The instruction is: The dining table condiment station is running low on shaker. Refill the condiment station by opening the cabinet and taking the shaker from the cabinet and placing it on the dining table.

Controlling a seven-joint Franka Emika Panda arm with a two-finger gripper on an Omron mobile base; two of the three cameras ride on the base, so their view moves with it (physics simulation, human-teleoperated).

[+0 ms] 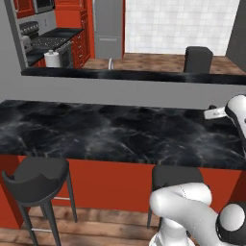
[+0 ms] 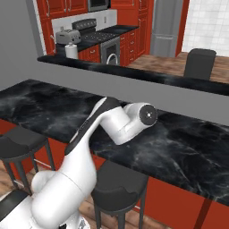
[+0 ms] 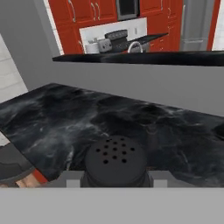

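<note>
Arm's stretched out low over the desk (image 1: pixel 110 134), the long bar-style one with the black white-veined marble top and red front. In the right base view the white arm climbs from the lower left, bends at a dark elbow joint, and the forearm reaches right across the marble, ending in a round dark-capped joint. In the left base view the lower part of the arm shows at the bottom right and the far part pokes in at the right edge, above the desk's right end. The hand view looks along the pincer (image 3: pixel 116 177), and sitting right between its grey fingers (image 3: pixel 70 177) is the shaker (image 3: pixel 115 161), dark with a domed top full of little holes. So the pincer is closed around the shaker, partway shut, one finger on either side of it. Whether the shaker's base is touching the marble or hanging just above it can't be told from here. The hand is aimed roughly level across the desk toward the grey half wall behind it. Past that wall the red cabinet (image 3: pixel 94 9) doors with silver bar handles show up top in the back kitchen. Black round stools (image 1: pixel 36 175) are tucked along the desk's red front.
</note>
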